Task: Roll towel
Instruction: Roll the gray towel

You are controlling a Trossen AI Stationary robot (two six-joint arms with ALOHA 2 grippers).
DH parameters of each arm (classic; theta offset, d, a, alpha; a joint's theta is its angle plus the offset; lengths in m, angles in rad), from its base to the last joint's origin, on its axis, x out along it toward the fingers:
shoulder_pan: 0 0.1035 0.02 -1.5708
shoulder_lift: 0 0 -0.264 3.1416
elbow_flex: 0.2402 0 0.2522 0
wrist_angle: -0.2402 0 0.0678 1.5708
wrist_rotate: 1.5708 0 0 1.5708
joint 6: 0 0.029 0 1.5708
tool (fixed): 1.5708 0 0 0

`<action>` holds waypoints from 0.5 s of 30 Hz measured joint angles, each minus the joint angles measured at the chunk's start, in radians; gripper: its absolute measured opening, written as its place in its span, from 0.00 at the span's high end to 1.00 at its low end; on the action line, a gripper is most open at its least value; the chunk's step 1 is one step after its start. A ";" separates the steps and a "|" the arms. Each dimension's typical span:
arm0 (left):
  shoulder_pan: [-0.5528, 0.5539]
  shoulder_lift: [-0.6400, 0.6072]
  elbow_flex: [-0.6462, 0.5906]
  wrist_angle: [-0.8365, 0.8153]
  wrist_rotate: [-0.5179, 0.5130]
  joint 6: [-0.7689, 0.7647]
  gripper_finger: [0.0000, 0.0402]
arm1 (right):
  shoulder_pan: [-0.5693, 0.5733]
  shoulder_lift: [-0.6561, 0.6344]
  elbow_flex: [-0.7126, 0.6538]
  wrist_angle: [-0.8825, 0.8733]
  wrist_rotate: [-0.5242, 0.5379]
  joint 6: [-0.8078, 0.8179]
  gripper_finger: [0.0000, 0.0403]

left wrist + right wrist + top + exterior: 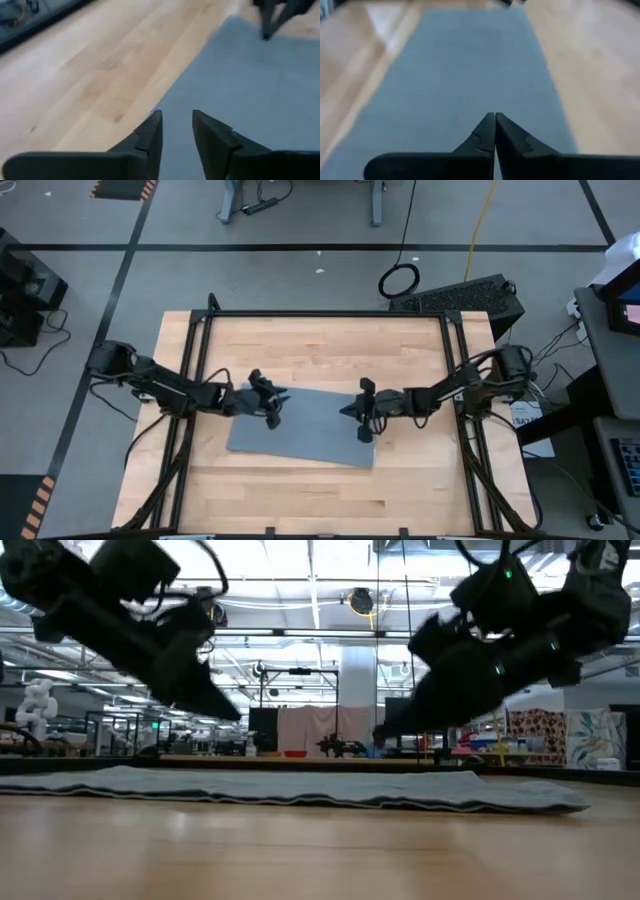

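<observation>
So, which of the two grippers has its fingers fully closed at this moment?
The right gripper: its two fingertips meet with no gap, above the grey towel. The left gripper shows a clear gap between its fingers, so it is open.

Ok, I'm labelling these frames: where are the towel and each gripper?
towel (305, 432): high view, middle of the cloth.
left gripper (176, 131): left wrist view, between fingertips.
right gripper (494, 120): right wrist view, at the touching fingertips.

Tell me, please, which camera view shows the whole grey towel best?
The high view: the grey towel lies flat on the wooden table with all four edges in sight. The low view shows only a thin edge-on strip. Each wrist view shows just part of its surface beyond that arm's fingers.
</observation>
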 joint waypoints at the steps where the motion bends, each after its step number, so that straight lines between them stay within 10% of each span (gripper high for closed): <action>1: 0.018 0.001 -0.015 -0.002 0.014 -0.011 0.75 | 0.002 0.027 0.000 0.010 0.018 0.012 1.00; 15: 0.092 -0.004 -0.142 -0.104 0.041 -0.182 0.89 | 0.015 0.214 0.003 0.089 0.068 0.148 1.00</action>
